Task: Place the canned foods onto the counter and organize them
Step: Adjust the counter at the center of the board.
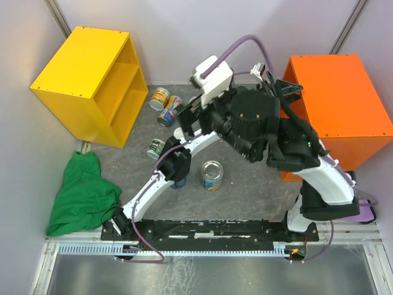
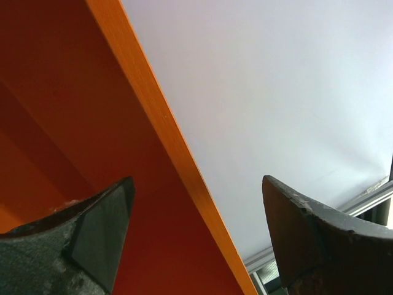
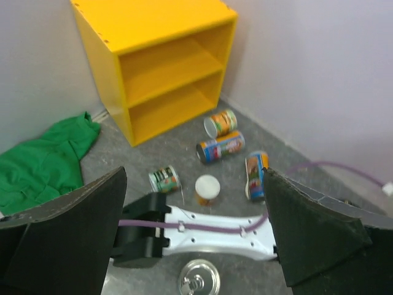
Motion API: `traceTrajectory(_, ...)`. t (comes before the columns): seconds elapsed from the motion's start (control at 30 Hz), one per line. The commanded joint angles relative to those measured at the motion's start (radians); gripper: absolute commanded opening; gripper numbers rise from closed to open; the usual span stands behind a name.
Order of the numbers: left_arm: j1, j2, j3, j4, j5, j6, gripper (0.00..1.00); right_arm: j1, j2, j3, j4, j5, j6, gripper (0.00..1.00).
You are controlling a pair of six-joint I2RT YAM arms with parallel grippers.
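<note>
Between the yellow cabinet [image 1: 86,74] and the orange counter [image 1: 338,92], on the grey table [image 1: 245,184], lie all the cans that can be seen, every one well apart from the counter. A silver-topped tin [image 1: 212,175] stands upright in the open near the arm bases. Just to its left, a blue-labelled tin [image 1: 178,183] shows only in part beneath the elbow of the left arm [image 1: 144,193]. From the right wrist, four cans lie on their sides before the yellow cabinet's open shelves: an orange-labelled can [image 3: 221,123] nearest the cabinet, a picture-labelled can [image 3: 220,146] just beside it, a blue-and-orange can [image 3: 256,175] towards the wall, and a green-labelled can [image 3: 164,180] close to the left arm's black elbow. A white-lidded can [image 3: 207,188] stands upright just beyond that arm's white link. The link, with its purple cable, crosses the view between the right gripper [image 3: 195,178] and these cans. The right gripper hangs above them with its fingers spread wide and nothing between them. The left gripper [image 2: 198,184] is up by the counter's left edge, also released and empty, with the counter's orange edge and the white wall showing through the gap. In the top view, the dark bulk of both wrists sits between the cans and the counter. A green cloth [image 1: 83,190] lies heaped at the table's left edge, below the yellow cabinet.
</note>
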Motion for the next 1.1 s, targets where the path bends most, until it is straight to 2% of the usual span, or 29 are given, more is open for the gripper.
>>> traceTrajectory(0.0,0.008,-0.011,0.057,0.059,0.014,-0.012,0.91,-0.141,-0.112,-0.093,-0.104,-0.221,0.279,0.98)
traceTrajectory(0.17,0.012,0.01,0.094,0.033,0.003,-0.003,0.9,-0.23,-0.16,-0.13,-0.127,-0.164,0.312,0.94)
traceTrajectory(0.37,0.005,0.013,0.116,-0.028,-0.006,0.046,0.86,-0.278,-0.164,-0.141,-0.16,-0.133,0.349,0.83)
traceTrajectory(0.5,-0.009,0.015,0.119,-0.072,-0.007,0.076,0.81,-0.281,-0.193,-0.192,-0.166,-0.07,0.392,0.73)
traceTrajectory(0.6,-0.025,0.022,0.122,-0.095,-0.025,0.097,0.75,-0.282,-0.239,-0.255,-0.152,-0.026,0.409,0.68)
traceTrajectory(0.83,-0.058,0.033,0.151,-0.115,-0.11,0.161,0.61,-0.282,-0.304,-0.315,-0.171,0.006,0.442,0.64)
traceTrajectory(1.07,-0.077,0.038,0.153,-0.129,-0.132,0.174,0.4,-0.283,-0.338,-0.324,-0.225,0.035,0.477,0.59)
